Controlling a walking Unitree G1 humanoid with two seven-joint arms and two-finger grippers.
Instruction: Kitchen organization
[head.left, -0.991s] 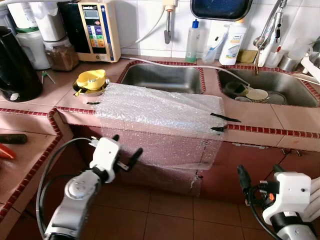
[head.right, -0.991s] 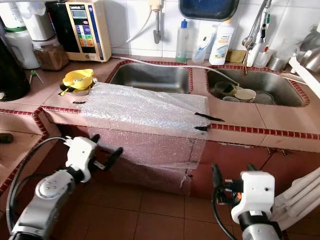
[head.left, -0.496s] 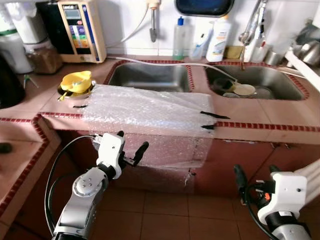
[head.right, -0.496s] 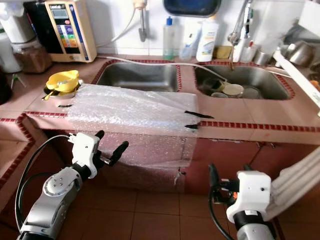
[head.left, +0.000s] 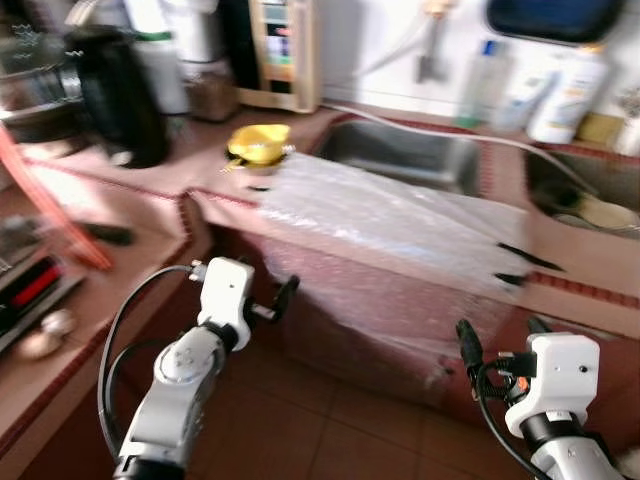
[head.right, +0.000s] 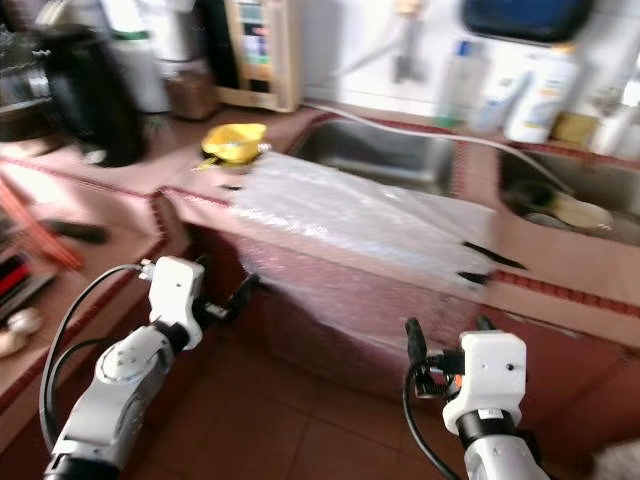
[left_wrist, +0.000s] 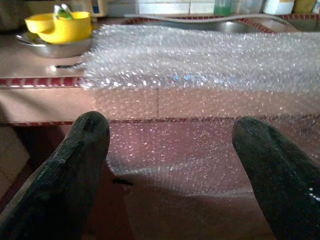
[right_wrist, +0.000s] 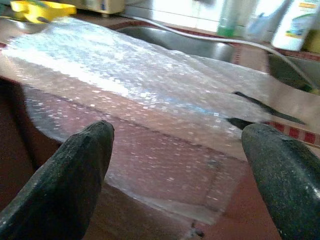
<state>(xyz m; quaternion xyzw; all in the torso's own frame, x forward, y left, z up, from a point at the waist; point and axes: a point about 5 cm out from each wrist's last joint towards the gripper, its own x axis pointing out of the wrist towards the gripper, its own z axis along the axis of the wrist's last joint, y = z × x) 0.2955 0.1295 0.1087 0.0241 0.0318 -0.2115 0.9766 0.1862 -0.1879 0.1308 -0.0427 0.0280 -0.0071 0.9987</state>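
Bubble wrap (head.left: 400, 215) lies over the desk (head.left: 150, 185) edge beside the sink (head.left: 405, 160), draping down its front. Left claw (head.left: 262, 300) and right claw (head.left: 497, 345), both raised low before it, fingers apart, holding nothing. Head views blurred.

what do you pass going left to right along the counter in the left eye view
black kettle → yellow funnel → bubble wrap sheet → black tape strips

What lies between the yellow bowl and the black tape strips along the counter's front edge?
The bubble wrap sheet spans that stretch, from beside the yellow bowl to the black tape strips, draped over the counter edge. The left eye view shows it.
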